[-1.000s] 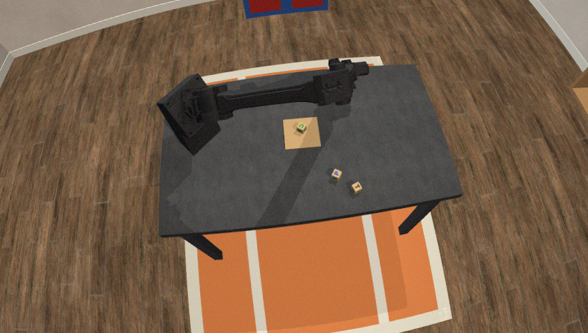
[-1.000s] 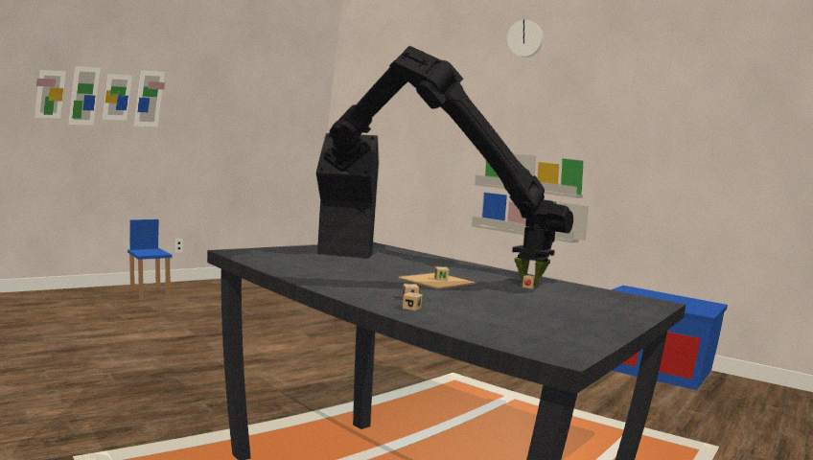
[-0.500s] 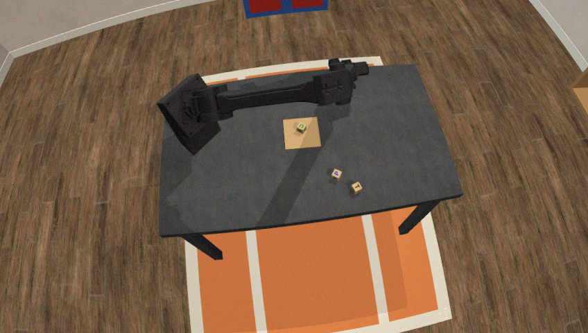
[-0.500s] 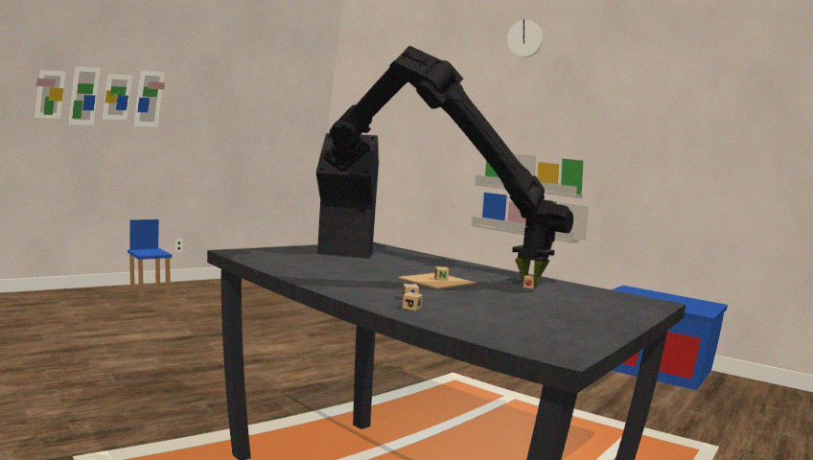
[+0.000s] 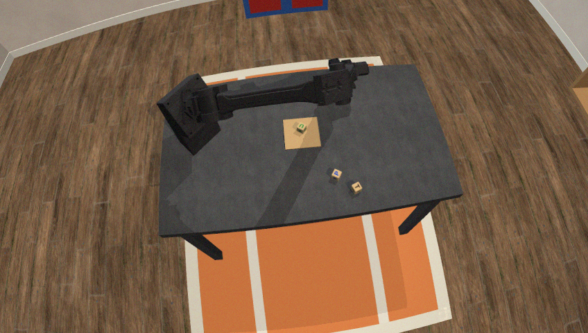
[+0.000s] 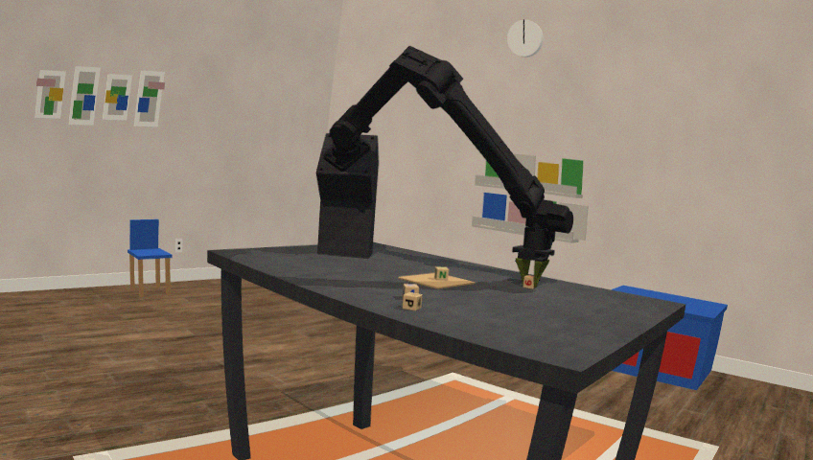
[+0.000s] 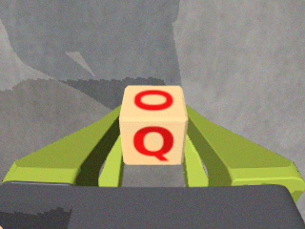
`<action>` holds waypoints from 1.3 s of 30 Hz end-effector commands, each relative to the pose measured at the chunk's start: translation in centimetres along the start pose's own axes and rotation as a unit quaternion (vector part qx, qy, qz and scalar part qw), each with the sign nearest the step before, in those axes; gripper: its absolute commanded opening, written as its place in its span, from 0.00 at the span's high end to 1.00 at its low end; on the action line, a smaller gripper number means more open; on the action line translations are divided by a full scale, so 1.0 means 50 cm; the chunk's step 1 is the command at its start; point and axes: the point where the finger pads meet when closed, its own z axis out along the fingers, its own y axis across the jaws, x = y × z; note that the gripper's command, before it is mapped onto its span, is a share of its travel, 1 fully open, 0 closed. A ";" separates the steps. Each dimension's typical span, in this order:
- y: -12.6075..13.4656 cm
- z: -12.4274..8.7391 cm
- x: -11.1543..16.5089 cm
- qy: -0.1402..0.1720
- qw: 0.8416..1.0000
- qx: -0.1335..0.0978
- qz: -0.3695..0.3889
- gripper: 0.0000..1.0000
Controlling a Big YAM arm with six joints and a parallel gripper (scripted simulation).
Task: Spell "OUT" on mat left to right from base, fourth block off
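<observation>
My gripper (image 7: 153,114) is shut on a wooden block (image 7: 152,125) with a red Q on top and a red O on one side. In the side view the gripper (image 6: 529,268) holds this block (image 6: 528,280) down at the table top, to the right of the tan mat (image 6: 436,280). The overhead view hides both under the arm's wrist. On the mat (image 5: 301,134) stands a block with a green U on top (image 5: 301,127). The blue P block (image 5: 335,174) and the T block (image 5: 356,187) lie off the mat, close together near the table's front right.
The robot's base (image 5: 189,115) stands at the table's back left, and the arm (image 5: 280,90) stretches along the back edge. The held block lies near that back edge. The P block (image 6: 411,301) sits near the table edge in the side view.
</observation>
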 end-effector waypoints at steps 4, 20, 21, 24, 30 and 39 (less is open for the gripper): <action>-0.012 0.012 0.001 0.000 1.000 0.004 0.002 0.75; -0.017 -0.190 -0.011 -0.006 1.000 0.016 0.000 0.75; -0.024 -0.204 -0.009 -0.007 1.000 0.018 0.002 0.75; -0.031 -0.235 -0.007 -0.007 1.000 0.021 0.006 0.75; 0.005 -0.184 0.002 0.002 1.000 -0.008 0.003 0.75; -0.001 -0.200 -0.013 -0.003 1.000 -0.001 0.000 0.75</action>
